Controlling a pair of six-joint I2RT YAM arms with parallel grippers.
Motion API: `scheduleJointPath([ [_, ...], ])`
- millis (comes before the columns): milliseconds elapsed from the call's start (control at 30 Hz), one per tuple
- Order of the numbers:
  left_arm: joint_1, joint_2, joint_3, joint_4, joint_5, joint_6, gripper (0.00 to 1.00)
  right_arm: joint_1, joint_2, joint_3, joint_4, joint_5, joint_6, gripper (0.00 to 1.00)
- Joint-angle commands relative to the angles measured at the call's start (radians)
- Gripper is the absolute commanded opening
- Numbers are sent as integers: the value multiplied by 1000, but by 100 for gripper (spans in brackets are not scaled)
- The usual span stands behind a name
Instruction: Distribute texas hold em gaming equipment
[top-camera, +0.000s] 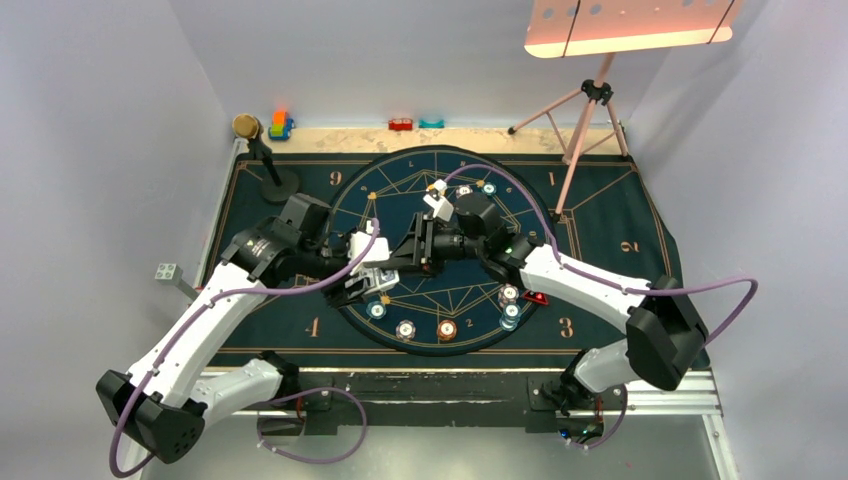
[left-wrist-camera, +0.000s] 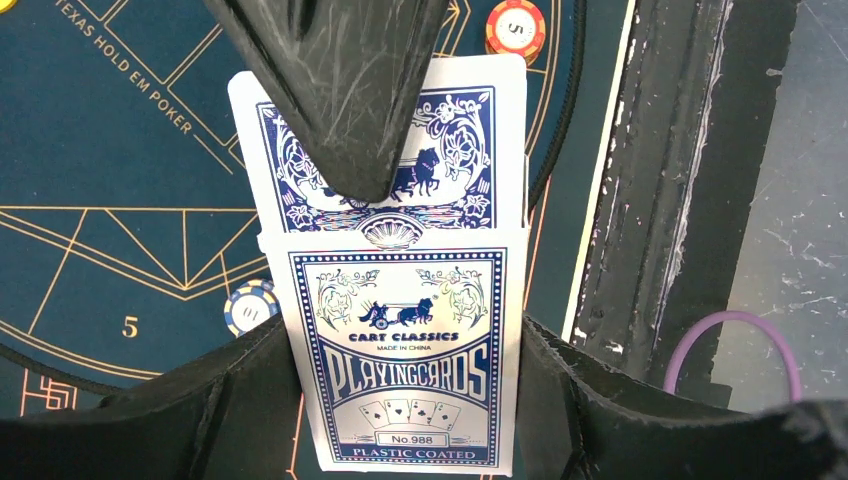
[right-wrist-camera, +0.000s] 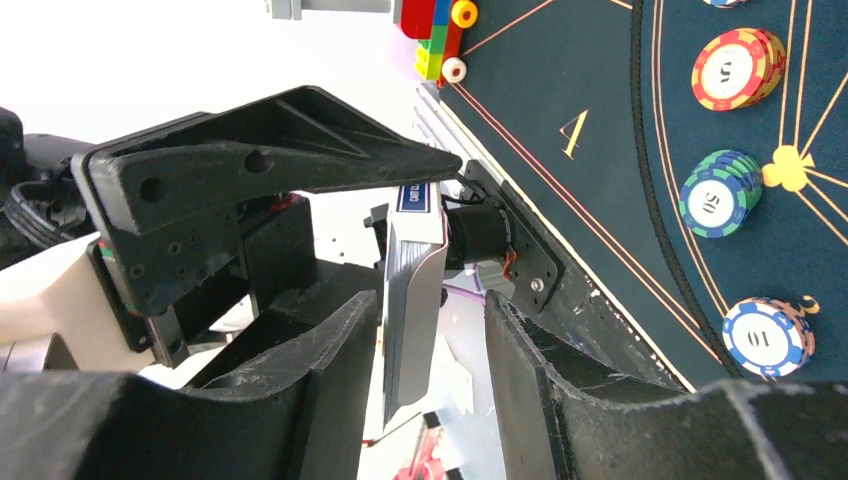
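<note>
My left gripper (top-camera: 366, 272) (left-wrist-camera: 405, 400) is shut on a blue-and-white box of playing cards (left-wrist-camera: 400, 370), held above the dark-blue mat (top-camera: 620, 250). Cards (left-wrist-camera: 480, 150) stick out of the box's open top. My right gripper (top-camera: 405, 250) (right-wrist-camera: 430, 340) is open, its fingers (right-wrist-camera: 300, 350) standing on either side of the box's edge (right-wrist-camera: 410, 300) with a gap on the right side. One right finger (left-wrist-camera: 340, 90) lies over the cards. Striped poker chips (top-camera: 447, 329) sit along the mat's near arc, with a red-black triangular marker (top-camera: 537, 297) beside them.
A gold-headed microphone (top-camera: 262, 150) stands at the back left. A pink tripod stand (top-camera: 590, 100) is at the back right. Toy blocks (top-camera: 280, 125) line the far edge. Chip stacks (right-wrist-camera: 722, 192) lie by the mat's curved border. The metal base rail (left-wrist-camera: 660, 200) runs close by.
</note>
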Motion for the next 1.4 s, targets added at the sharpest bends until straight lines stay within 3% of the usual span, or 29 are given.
scheduleJointPath([
  [0,-5,-9,17,1,25,13,29,-1,-29,12,-27,-22,-73,48],
  [367,-6,21,40,-39,11,14,27,-1,-35,34,-82,-20,-135,45],
  [800,-6,19,37,-33,-6,-6,27,59,45,119,-21,-49,-114,45],
  [1367,-5,-10,37,-12,-4,-41,14,26,-34,41,-132,-21,-160,34],
])
